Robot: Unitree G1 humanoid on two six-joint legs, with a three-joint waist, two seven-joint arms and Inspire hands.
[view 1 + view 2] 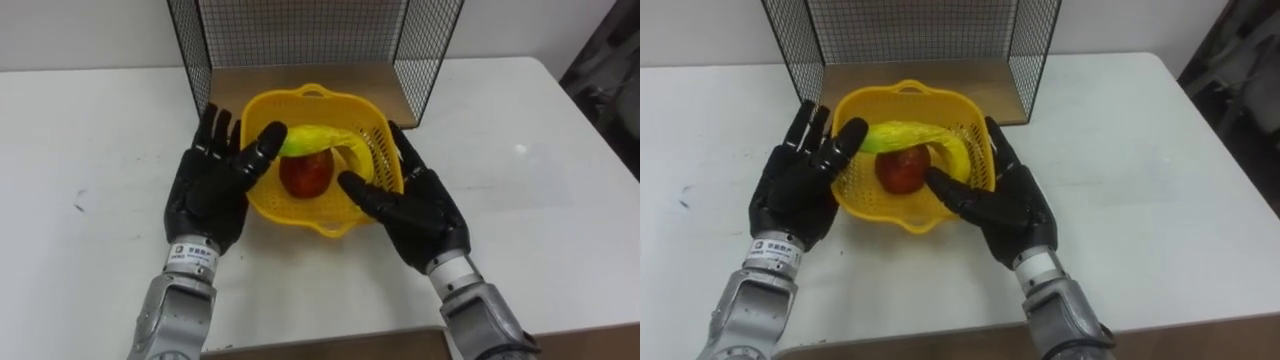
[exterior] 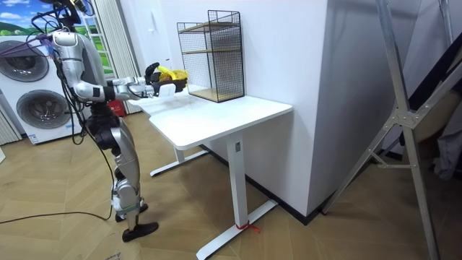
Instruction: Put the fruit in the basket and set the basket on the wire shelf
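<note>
Left robot hand (image 1: pixel 210 190) and right robot hand (image 1: pixel 420 210) flank the yellow basket (image 1: pixel 320 226) held above the desk (image 1: pixel 90 130), fingers straight, thumbs reaching over its rim (apple (image 1: pixel 305 172) and banana (image 1: pixel 325 137) lie inside). Just beyond stands the wire shelf (image 1: pixel 300 78). With only flat palms bracing it, an uneven squeeze could let the basket slip or tip.

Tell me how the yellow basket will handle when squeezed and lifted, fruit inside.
The basket has thin mesh walls, likely flexing between left hand and right hand. The apple and banana lie loose, so tilting may roll them and shift weight.
</note>
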